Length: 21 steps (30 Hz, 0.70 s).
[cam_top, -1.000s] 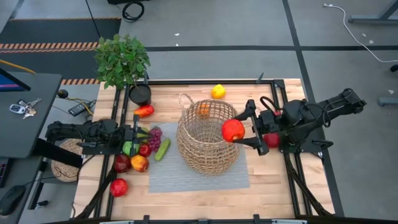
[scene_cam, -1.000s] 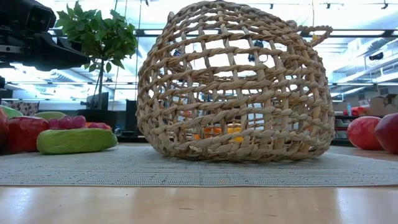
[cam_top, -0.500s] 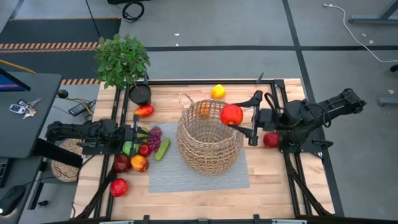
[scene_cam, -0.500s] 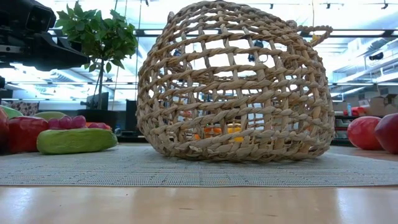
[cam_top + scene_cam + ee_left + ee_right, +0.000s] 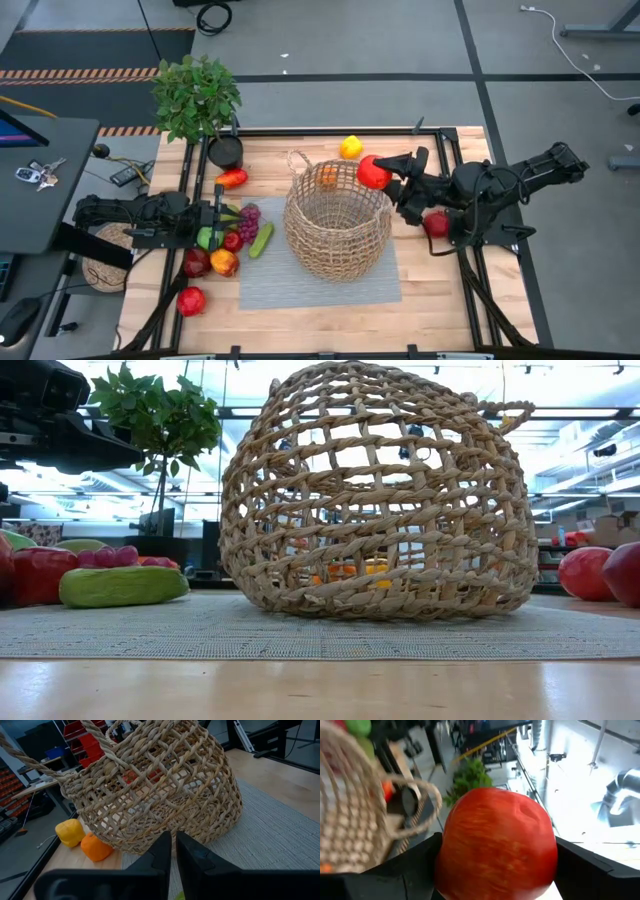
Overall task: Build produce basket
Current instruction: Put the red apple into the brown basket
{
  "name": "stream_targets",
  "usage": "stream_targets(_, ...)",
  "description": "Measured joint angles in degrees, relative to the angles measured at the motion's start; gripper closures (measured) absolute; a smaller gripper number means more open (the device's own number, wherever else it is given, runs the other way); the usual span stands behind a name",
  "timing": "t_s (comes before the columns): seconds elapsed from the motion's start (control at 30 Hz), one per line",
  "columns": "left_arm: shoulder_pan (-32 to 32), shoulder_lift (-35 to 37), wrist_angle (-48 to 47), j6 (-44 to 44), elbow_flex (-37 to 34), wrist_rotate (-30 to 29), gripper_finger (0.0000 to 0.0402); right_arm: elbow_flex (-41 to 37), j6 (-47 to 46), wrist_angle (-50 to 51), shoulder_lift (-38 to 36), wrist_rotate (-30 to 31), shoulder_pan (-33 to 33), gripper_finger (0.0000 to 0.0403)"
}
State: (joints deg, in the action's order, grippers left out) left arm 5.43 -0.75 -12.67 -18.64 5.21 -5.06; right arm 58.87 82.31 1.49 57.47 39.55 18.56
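Overhead and low views of the bench (image 5: 440, 300), described from the lower edge of the overhead frame upward. A red apple (image 5: 191, 300) lies alone at lower left on bare wood. Above it, a grey woven mat (image 5: 300, 285) carries the basket (image 5: 337, 220), which stands at frame centre with its mouth up and one loop handle at its upper left. In the low view the basket (image 5: 375, 495) fills the middle of the frame, and an orange-yellow patch shows through the weave near its base, probably peppers beyond it.

Left of the basket sits a cluster of produce: a green cucumber (image 5: 261, 239) at the mat's edge, purple grapes (image 5: 249, 213), a green apple (image 5: 206, 238), and further red and orange fruit just below. The left claw (image 5: 219, 222) rests at this cluster with its fingers pressed together and nothing seen between them. The left wrist view shows those fingers (image 5: 155, 860) pointing toward the basket wall.

At middle right, the right claw (image 5: 388, 175) is held wide around a second red apple (image 5: 374, 172), just beyond the basket's upper-right rim. Another red fruit (image 5: 436, 224) lies under that arm.

Toward the top edge lie a yellow bell pepper, an orange (image 5: 327, 177) bell pepper seen at the basket's far rim, a red-orange pepper (image 5: 232, 178), and a potted plant (image 5: 197, 95) at the upper-left corner.
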Motion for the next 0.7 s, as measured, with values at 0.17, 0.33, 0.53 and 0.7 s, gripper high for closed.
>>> stream_targets(0.17,0.01,0.02,-0.02,-0.02,-0.01,0.00,0.0374,0.00,5.16,-0.05,0.00,1.44,-0.02,0.0075)
stream_targets(0.33,0.02,0.01,-0.01,0.00,0.00,-0.02,0.0370,0.00,6.99,-0.08,0.00,1.42,-0.02,0.0075)
stream_targets(0.53,0.00,0.00,-0.02,-0.02,-0.02,0.00,0.0366,0.00,7.29,-0.10,0.00,1.35,-0.02,0.0075)
stream_targets(0.7,0.00,0.01,-0.01,-0.01,-0.01,-0.01,0.0371,0.00,5.38,-0.10,0.00,0.51,-0.02,0.0075)
